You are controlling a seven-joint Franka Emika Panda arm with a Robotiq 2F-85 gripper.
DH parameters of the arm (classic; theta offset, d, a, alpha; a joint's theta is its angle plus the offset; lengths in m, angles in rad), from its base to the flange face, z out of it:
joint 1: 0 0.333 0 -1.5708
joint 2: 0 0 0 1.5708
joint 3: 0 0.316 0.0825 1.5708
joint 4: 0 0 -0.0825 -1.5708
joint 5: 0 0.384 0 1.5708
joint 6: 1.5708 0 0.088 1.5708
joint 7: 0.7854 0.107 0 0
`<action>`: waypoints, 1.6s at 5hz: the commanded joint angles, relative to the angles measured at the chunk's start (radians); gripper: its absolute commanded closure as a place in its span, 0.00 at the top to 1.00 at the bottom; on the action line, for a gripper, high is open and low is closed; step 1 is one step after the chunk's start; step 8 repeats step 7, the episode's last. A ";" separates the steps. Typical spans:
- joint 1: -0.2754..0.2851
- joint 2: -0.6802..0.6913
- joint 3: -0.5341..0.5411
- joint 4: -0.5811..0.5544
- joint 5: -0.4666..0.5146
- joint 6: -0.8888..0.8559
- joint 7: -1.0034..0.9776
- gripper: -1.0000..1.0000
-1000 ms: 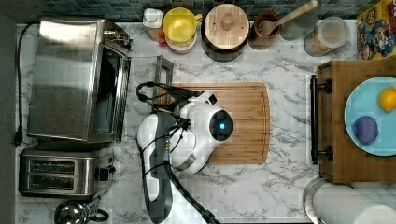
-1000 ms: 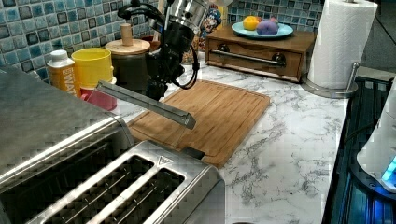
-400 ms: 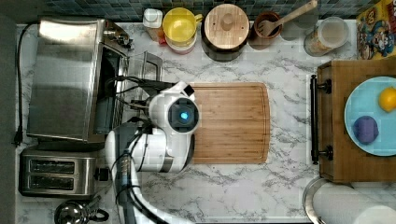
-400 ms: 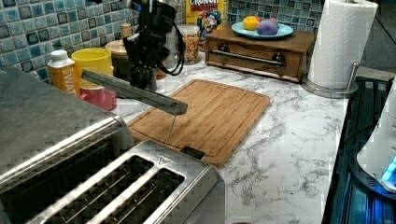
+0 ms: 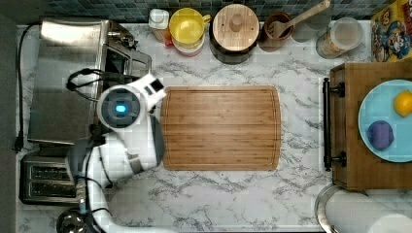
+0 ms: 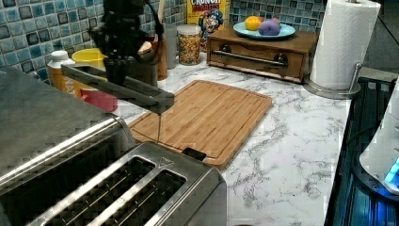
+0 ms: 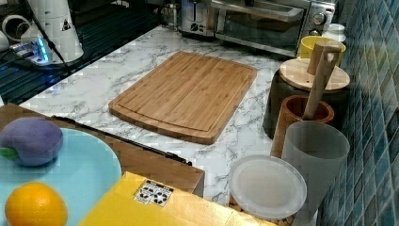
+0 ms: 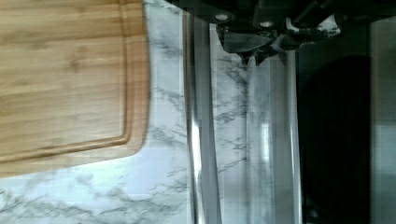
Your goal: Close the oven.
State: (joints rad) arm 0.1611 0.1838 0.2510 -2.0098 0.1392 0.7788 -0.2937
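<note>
Moved since earlier: arm carried further toward the toaster oven, door swung up from nearly flat to roughly half shut.
Fingers: dark fingers seen in the wrist view at the upper edge of the door, beside the bar handle; how far open, cannot tell; no clear hold on anything.
Gripper: gripper seen in the left view pressed against the raised door from above.
Oven place: directly under and beyond the fingers, at the end of the marble bench; dark interior open past the door's edge.
Door: tilted, neither flat nor upright, free edge toward the cutting board.
Cutting board: just on the near side of the fingers, apart from the door, bare bamboo.
Two-slot toaster: beside the oven, away from the fingers.
Back row: yellow mug, wooden-lidded canister, utensil holder with wooden spoon, well beyond the fingers along the tiled wall.
Far end: wooden drawer box with blue plate, orange and purple fruit, paper towel roll.
</note>
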 commanded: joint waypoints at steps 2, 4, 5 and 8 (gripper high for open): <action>0.112 -0.049 0.008 0.242 -0.366 -0.124 0.435 0.00; 0.146 -0.131 0.009 0.208 -0.374 -0.124 0.476 0.00; 0.152 -0.131 0.003 0.208 -0.373 -0.124 0.476 0.00; 0.159 -0.131 -0.005 0.208 -0.373 -0.124 0.476 0.00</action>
